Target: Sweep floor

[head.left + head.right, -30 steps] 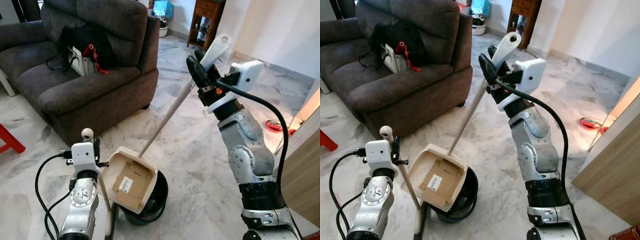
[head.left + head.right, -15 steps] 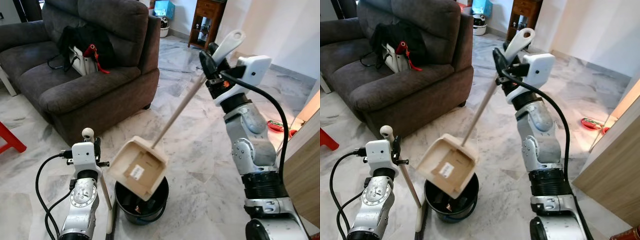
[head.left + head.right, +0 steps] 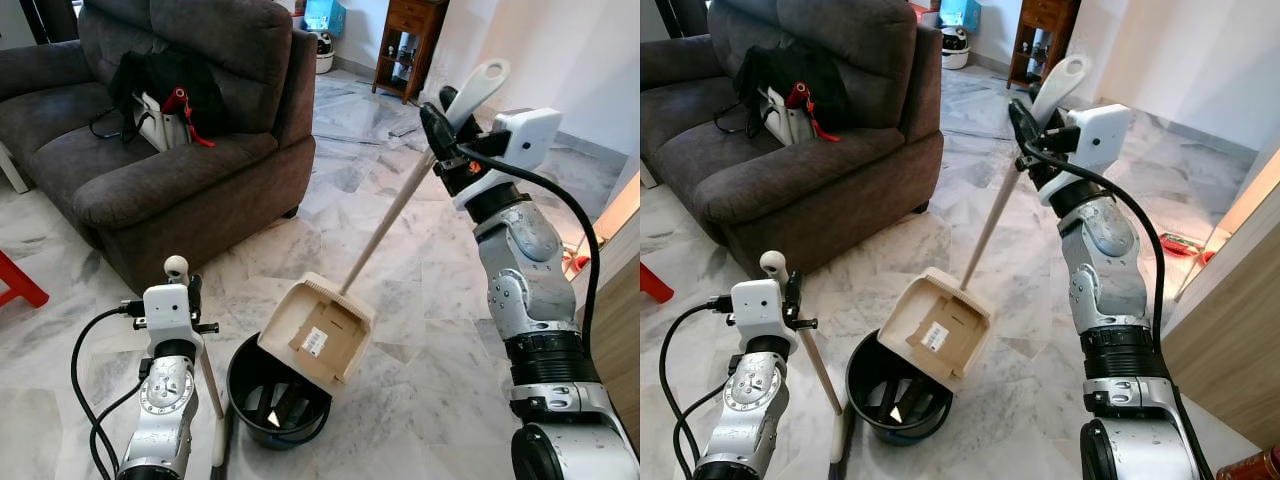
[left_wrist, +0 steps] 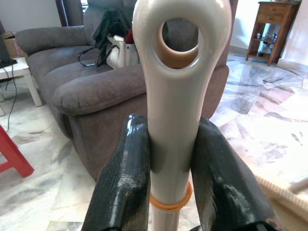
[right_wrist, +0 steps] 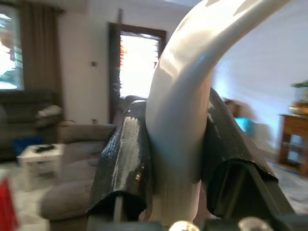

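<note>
A cream dustpan (image 3: 318, 333) hangs tilted over the right rim of a black bin (image 3: 240, 372) on the marble floor. Its long handle (image 3: 392, 210) slants up to my right gripper (image 3: 445, 112), which is shut on the white grip (image 5: 175, 110) near the top. Some debris lies inside the bin. My left gripper (image 3: 190, 300) holds a broom upright beside the bin, shut on the white handle (image 4: 173, 96) just below its eyelet. The broom stick (image 3: 211, 385) runs down to the floor left of the bin.
A dark grey sofa (image 3: 150, 180) with bags (image 3: 165, 100) on it stands at the back left. A red stool (image 3: 18, 285) sits at the far left. A wooden cabinet (image 3: 405, 45) stands at the back, and a wooden panel (image 3: 612, 330) on the right.
My right arm has swung to the right, carrying the dustpan off the top of the bin toward its right rim. The bin's inside now shows. The left arm and broom have not moved.
</note>
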You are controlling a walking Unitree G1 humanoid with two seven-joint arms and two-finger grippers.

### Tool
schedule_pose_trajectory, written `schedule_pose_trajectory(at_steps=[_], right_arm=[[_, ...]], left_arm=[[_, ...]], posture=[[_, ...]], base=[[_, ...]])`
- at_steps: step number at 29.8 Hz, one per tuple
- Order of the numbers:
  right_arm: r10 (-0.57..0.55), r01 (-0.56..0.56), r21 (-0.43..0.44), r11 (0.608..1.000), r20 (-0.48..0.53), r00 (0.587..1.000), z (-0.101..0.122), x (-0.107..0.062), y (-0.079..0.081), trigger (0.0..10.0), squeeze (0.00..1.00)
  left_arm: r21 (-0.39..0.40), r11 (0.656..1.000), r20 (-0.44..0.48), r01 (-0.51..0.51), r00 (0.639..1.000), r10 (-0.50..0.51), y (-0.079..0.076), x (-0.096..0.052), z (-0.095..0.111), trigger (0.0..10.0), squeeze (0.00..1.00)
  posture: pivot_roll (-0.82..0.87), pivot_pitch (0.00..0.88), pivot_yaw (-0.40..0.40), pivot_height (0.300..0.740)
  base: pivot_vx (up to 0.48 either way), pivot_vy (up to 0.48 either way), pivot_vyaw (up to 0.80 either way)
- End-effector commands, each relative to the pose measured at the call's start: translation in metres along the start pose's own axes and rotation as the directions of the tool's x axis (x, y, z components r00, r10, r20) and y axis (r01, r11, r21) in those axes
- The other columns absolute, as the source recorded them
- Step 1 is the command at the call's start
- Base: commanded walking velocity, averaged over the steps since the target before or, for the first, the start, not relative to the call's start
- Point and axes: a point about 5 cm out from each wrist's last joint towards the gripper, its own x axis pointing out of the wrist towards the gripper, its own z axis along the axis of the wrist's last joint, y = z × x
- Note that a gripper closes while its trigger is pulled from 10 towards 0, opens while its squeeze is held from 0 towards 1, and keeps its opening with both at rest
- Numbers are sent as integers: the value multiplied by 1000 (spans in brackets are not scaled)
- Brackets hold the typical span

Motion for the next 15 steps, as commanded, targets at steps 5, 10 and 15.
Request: schedule_pose_trajectory(at_steps=[5,10,15], right_arm=[[168,-180,48,983,187,968,32,8,20,10000,0],[211,-226,63,972,191,959,31,8,26,10000,0],[245,-266,81,960,208,947,33,7,31,10000,0]], left_arm=[[-4,1000,46,18,999,-18,-3,3,9,10000,0],[-2,1000,45,20,999,-20,-3,3,9,10000,0],[-1,1000,45,23,999,-23,-3,3,9,10000,0]], posture=[[0,0,-57,740],[0,0,-57,740],[3,0,-59,740]], base=[[0,0,0],[0,0,0],[0,0,0]])
